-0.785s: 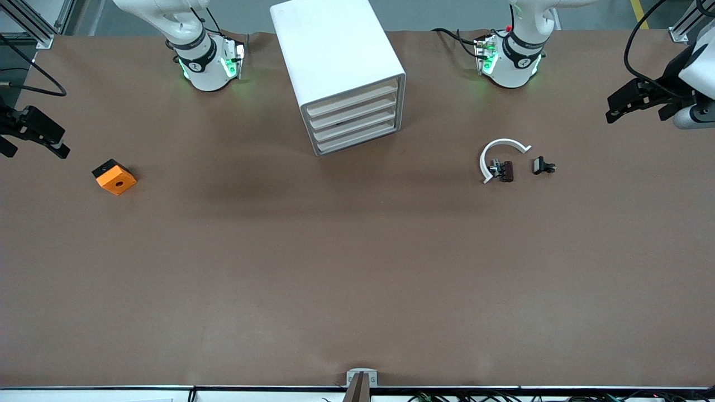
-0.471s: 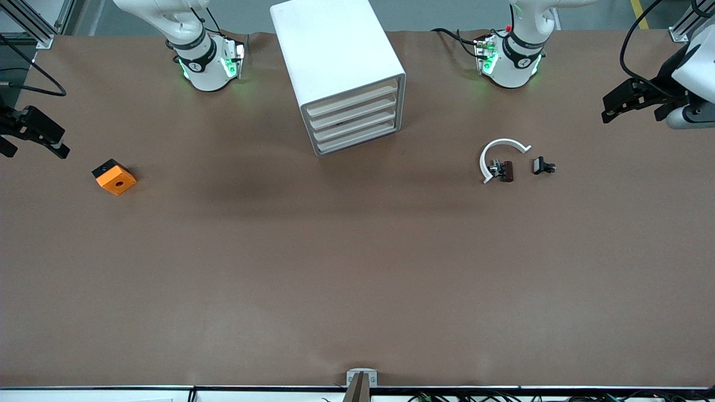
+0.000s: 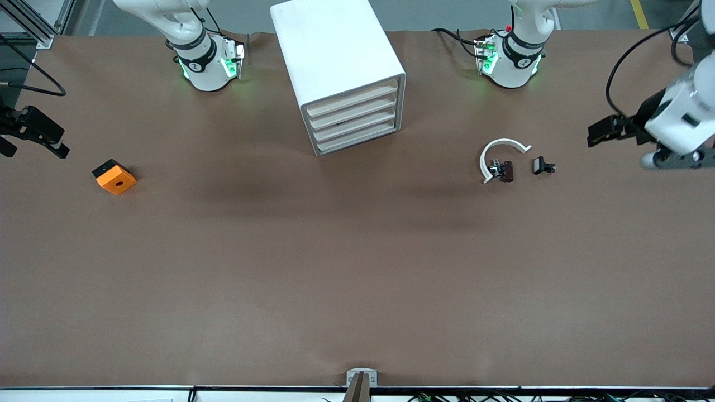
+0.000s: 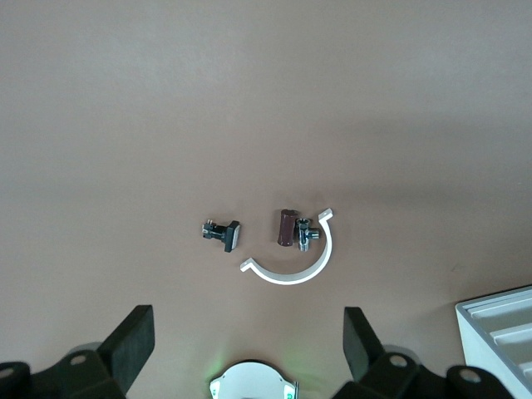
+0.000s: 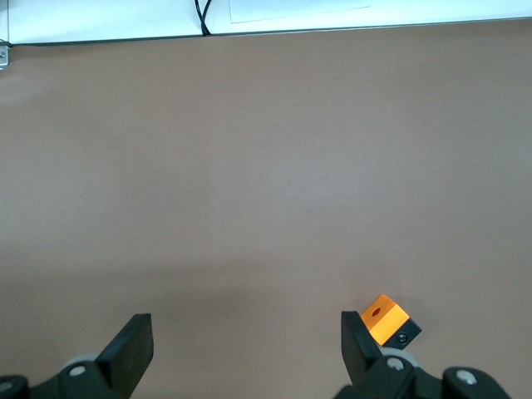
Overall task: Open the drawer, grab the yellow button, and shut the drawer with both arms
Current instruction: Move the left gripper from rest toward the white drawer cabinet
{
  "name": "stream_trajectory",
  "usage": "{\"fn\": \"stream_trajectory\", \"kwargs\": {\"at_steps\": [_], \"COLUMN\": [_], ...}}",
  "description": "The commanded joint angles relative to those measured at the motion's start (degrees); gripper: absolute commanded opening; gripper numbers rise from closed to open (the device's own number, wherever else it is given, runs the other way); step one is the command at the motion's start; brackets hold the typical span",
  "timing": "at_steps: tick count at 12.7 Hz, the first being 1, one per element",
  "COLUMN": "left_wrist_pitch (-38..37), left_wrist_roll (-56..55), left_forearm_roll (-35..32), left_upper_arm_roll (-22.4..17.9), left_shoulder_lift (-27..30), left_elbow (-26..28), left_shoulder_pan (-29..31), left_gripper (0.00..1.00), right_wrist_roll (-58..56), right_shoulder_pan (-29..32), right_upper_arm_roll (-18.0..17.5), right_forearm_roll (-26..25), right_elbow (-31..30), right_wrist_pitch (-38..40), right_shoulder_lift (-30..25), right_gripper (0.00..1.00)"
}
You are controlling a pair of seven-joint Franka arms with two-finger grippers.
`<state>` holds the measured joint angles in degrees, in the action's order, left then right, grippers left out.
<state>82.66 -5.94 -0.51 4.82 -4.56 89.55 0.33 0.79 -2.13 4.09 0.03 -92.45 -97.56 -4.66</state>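
Drawer (image 3: 352,101) sits shut in the cabinet (image 3: 335,61); I see no button, presumably inside. Left gripper (image 3: 600,134) and right gripper (image 3: 33,137) hover spread, empty, over the counter's (image 3: 357,268) ends. Everything remains.

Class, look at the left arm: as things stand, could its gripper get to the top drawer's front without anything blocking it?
Probably yes. The left gripper is open and up in the air at the left arm's end of the table. The table between it and the shut drawer is bare; the white curved clip and black parts lie low, nearer the camera.
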Motion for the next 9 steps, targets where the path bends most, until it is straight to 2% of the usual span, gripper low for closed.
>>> {"fn": "stream_trajectory", "kwargs": {"at_steps": [1, 3, 5, 7, 9], "left_wrist_pitch": [-0.7, 0.3, 2.5, 4.3, 7.6], "left_wrist_roll": [-0.5, -0.6, -3.2, -12.2, -21.0], "left_forearm_roll": [0.4, 0.7, 4.4, 11.0, 12.2], "left_upper_arm_roll": [0.5, 0.5, 0.5, 0.5, 0.5], "left_shoulder_lift": [-6.4, -8.9, -10.7, -13.5, -16.3], "left_elbow": [-4.3, -5.8, -6.3, -6.2, -6.2], "left_shoulder_pan": [-0.5, -1.5, -1.6, -1.6, -4.8], "left_gripper": [1.0, 1.0, 1.0, 1.0, 1.0], "right_wrist_roll": [-0.2, -0.2, -0.2, -0.1, -0.2], "right_shoulder_pan": [0.4, 0.3, 0.3, 0.3, 0.3], "right_upper_arm_roll": [-0.3, -0.3, -0.3, -0.3, -0.3], "right_forearm_roll": [-0.7, -0.7, -0.7, -0.7, -0.7], "right_elbow": [0.9, 0.9, 0.9, 0.9, 0.9], "right_wrist_pitch": [0.8, 0.8, 0.8, 0.8, 0.8], "right_shoulder_lift": [0.0, 0.0, 0.0, 0.0, 0.0], "right_gripper": [1.0, 1.0, 1.0, 1.0, 1.0]}}
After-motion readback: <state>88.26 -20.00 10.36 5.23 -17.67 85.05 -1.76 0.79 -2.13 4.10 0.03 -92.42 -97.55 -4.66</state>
